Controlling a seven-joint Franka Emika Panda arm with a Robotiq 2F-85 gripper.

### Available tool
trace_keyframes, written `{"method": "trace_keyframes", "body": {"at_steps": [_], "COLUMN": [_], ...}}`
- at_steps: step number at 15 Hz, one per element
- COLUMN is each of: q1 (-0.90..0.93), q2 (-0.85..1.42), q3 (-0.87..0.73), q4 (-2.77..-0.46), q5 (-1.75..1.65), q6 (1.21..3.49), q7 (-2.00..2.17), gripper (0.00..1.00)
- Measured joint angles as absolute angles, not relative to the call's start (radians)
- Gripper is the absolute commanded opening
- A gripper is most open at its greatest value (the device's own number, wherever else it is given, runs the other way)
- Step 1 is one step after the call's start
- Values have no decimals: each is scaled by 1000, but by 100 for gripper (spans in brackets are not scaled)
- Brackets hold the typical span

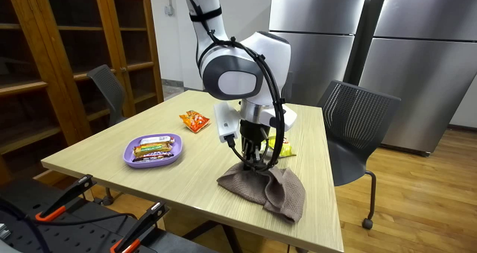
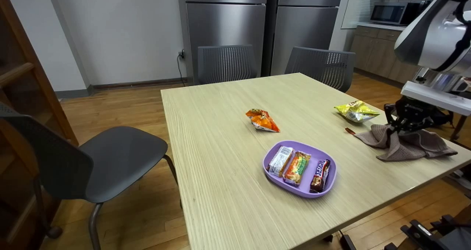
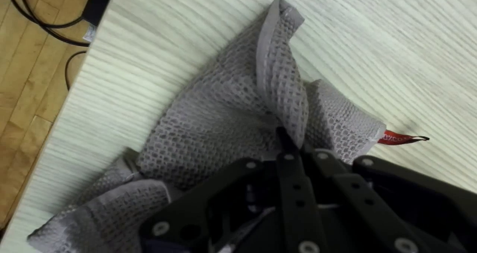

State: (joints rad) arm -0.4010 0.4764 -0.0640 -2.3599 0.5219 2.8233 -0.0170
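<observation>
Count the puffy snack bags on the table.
2: in both exterior views, an orange bag lies beyond the purple tray and a yellow bag near the brown towel at the gripper. Anything under the towel would be hidden.

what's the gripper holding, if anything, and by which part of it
The gripper is shut on the brown cloth, pinching it by a bunched fold; the red tag lies outside the grip.

Pincer (image 3: 297,145) tips partly hidden in towel (image 3: 220,126), arm (image 1: 234,74) cropped in both exterior views
</observation>
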Motion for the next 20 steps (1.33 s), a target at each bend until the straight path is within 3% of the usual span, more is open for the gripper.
{"method": "trace_keyframes", "body": {"at_steps": [8, 20], "q1": [-216, -144], "q2": [443, 389], "q3": [-180, -186], "q4": [-2342, -2282], "q5": [343, 321], "q6": [2733, 2630], "q7": [219, 301], "gripper": [1, 1]}}
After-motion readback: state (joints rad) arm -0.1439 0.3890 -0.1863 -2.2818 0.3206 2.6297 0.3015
